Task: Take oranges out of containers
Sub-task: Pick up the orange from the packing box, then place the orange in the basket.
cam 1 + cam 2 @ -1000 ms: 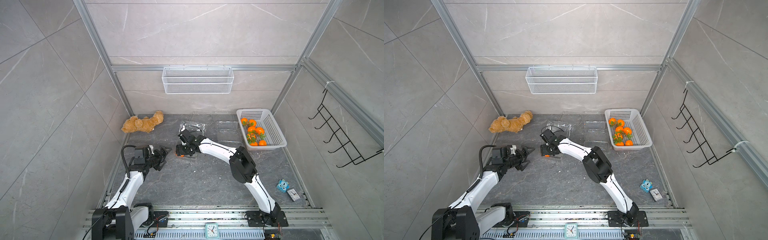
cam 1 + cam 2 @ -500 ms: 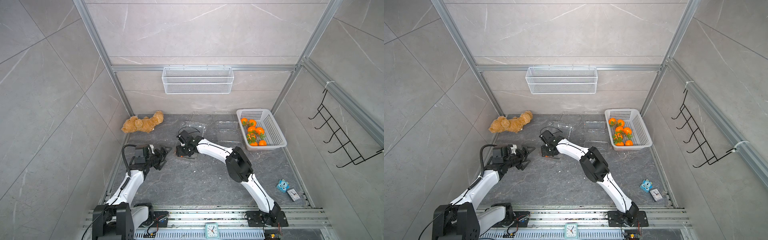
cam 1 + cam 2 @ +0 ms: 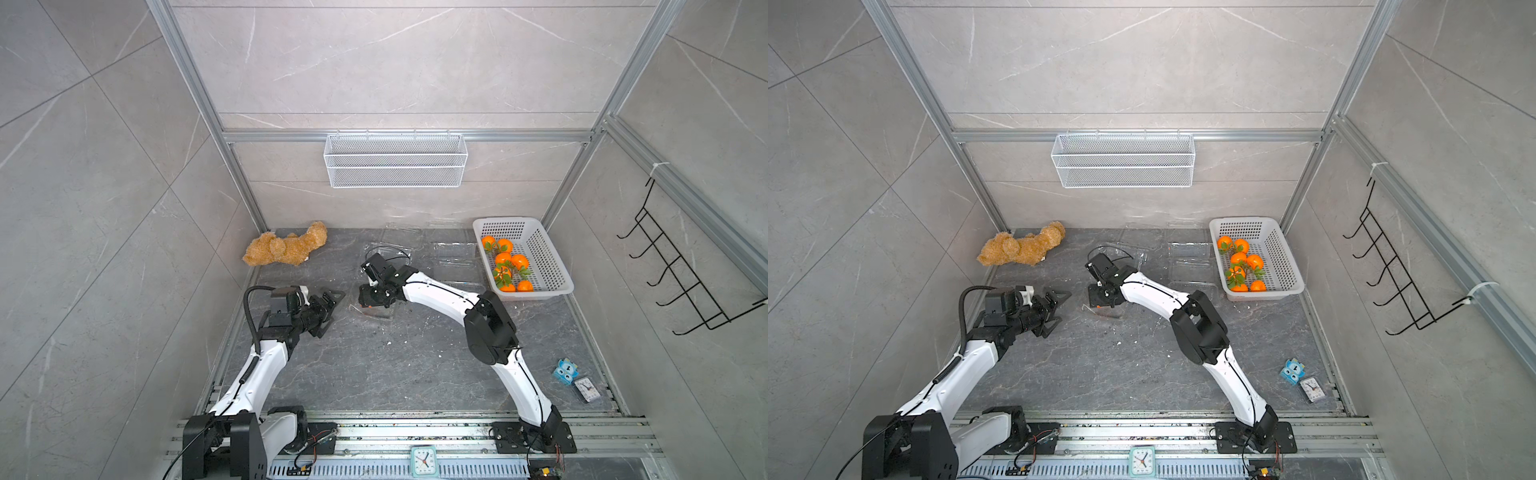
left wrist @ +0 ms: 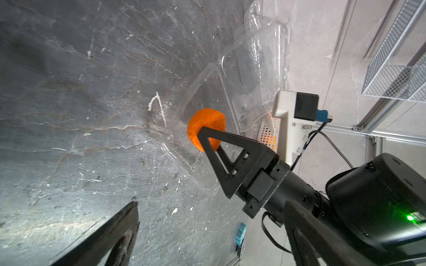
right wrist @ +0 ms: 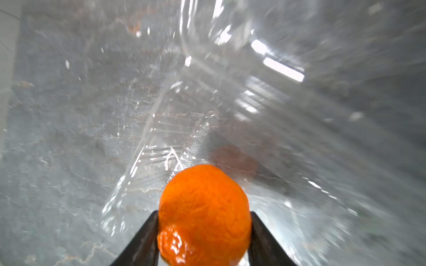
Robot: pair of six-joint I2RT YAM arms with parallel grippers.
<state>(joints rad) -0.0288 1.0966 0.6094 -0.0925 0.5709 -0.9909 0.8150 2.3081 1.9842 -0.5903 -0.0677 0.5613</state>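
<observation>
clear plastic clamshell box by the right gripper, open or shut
Open: the clear plastic clamshell box has its lid folded back; the right gripper holds a small round orange over it.

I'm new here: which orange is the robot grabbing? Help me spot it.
Find the white basket by the right wall. Left of it, the right gripper pinches one orange at a clear container. It is alone; the others lie in the basket.

Both top views look steeply down from high at the front toward the back wall (image 3: 395, 83), holding the whole floor (image 3: 374, 365), and share nearly everything. The left wrist camera looks low across the floor, from near, at the orange (image 4: 207, 119) mid-frame. The right wrist camera sits very close behind that orange (image 5: 204, 207), at lower center; both wrist views share it and the clear container (image 4: 207, 92).
</observation>
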